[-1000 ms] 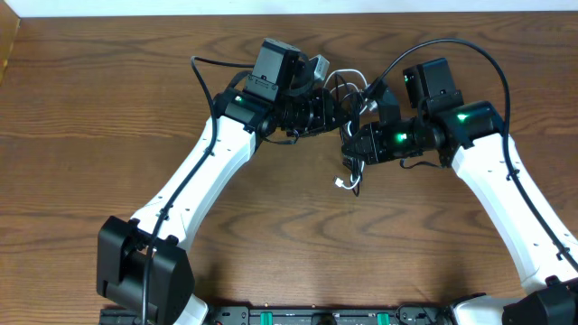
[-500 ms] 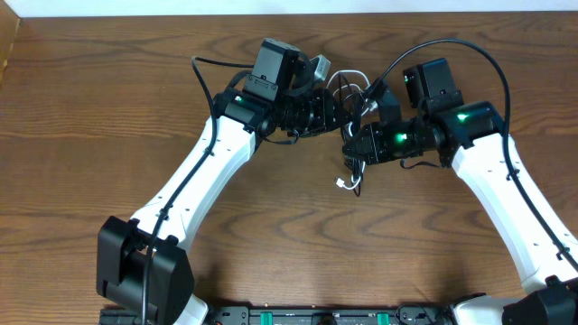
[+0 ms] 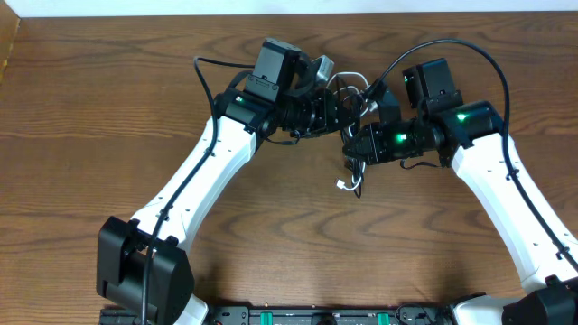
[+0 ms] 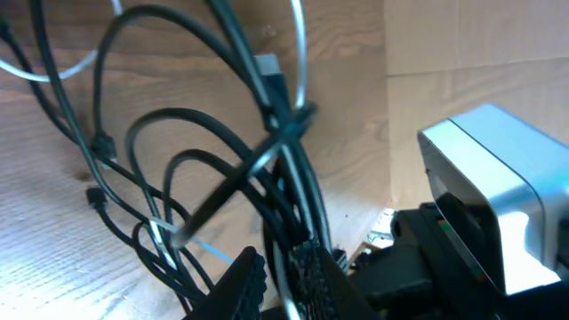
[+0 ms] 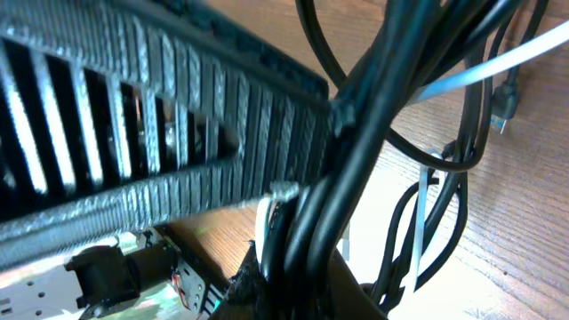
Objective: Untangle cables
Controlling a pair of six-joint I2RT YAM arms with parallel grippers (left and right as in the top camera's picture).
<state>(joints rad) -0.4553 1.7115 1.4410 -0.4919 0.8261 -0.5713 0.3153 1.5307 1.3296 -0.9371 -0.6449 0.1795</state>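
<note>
Our right gripper point(image 3: 355, 144) is clamped hard on a bundle of the cables point(image 5: 356, 160), black strands with a white one among them. Our left gripper point(image 4: 283, 283) is nearly closed, with black strands running between its fingers. Over the last second neither grip alters and the arms barely stir. The tangle stays bunched between the two wrists toward the far side of the table point(image 3: 108, 108), its white plug point(image 3: 342, 185) trailing toward us. We judge it no looser yet.

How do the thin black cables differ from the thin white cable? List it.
The thin black cables are dark, in several wide loops; the thin white cable is pale, with fewer strands. The white cable's end trails from the knot; the black cables mostly bunch inside it. Both are tangled together.
</note>
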